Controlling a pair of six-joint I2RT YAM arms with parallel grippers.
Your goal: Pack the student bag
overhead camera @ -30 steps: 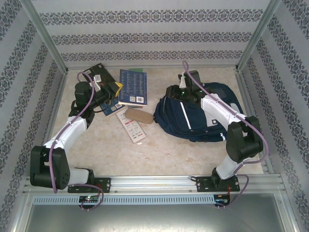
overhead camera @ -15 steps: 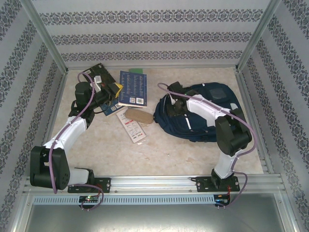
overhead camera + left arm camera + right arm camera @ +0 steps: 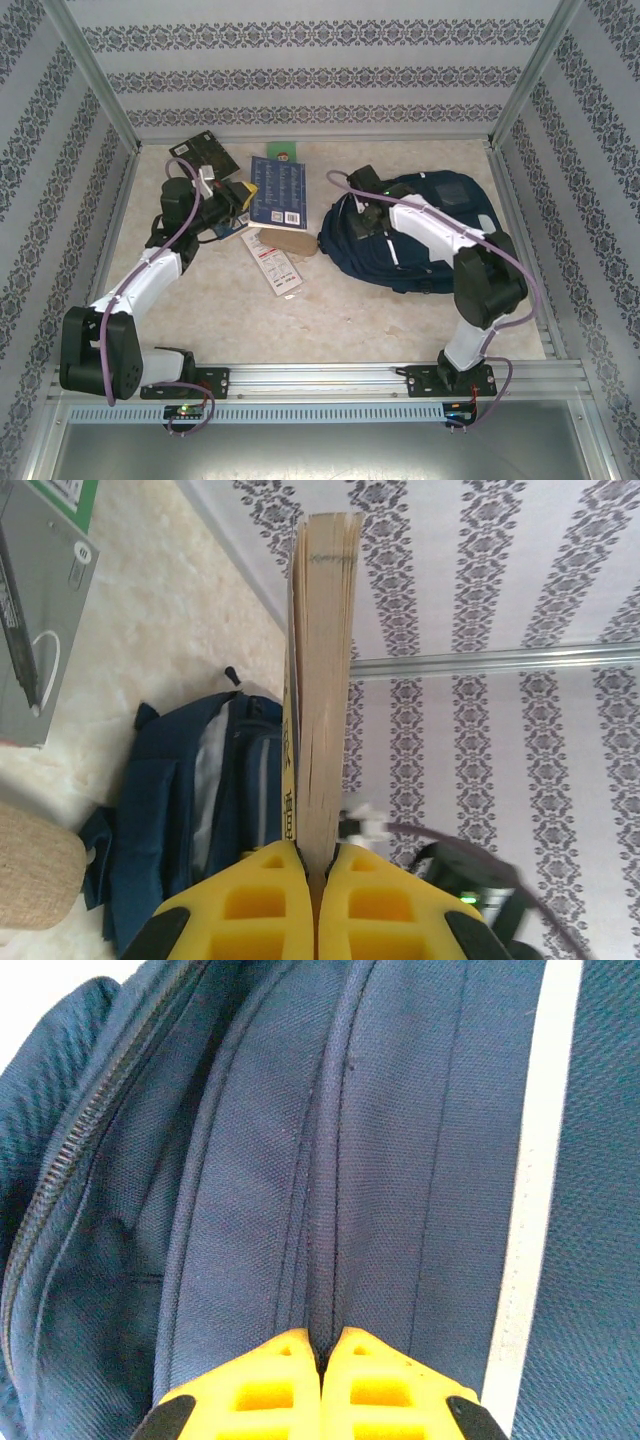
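1. On the right half of the table [image 3: 330, 320], seen from above, the student bag [image 3: 440, 192] lies flat, close to the loose items on the left half. The right gripper [image 3: 362, 220] is down on the bag's left end.
2. Left side, same view: the left gripper [image 3: 243, 193] holds a blue-covered book [image 3: 278, 185] by 1 edge, apparently raised off the table. Near it lie a tan pouch [image 3: 288, 241], a white-and-red packet [image 3: 277, 268], a dark packet [image 3: 203, 156], a blue item and a green-edged item [image 3: 281, 153] mostly hidden behind the book.
3. Left wrist view: the yellow fingers [image 3: 255, 900] are clamped on the book, and its page block stands straight up from them, a grip the top camera leaves vague. The bag lies beyond, showing a pale band between 2 navy folds. Whether that is lining or a stripe I cannot tell.
4. Right wrist view: the fingers are pressed together on a ridge of navy fabric to the right of a zip [image 3: 70, 1155], apparently pinching it. From above this contact is too small to read.
5. Progress, as I judge it, is early. Nothing is visibly inside the bag, 1 book is in hand, and at least 5 items wait on the table. The opening likely needs lifting before the book goes in.
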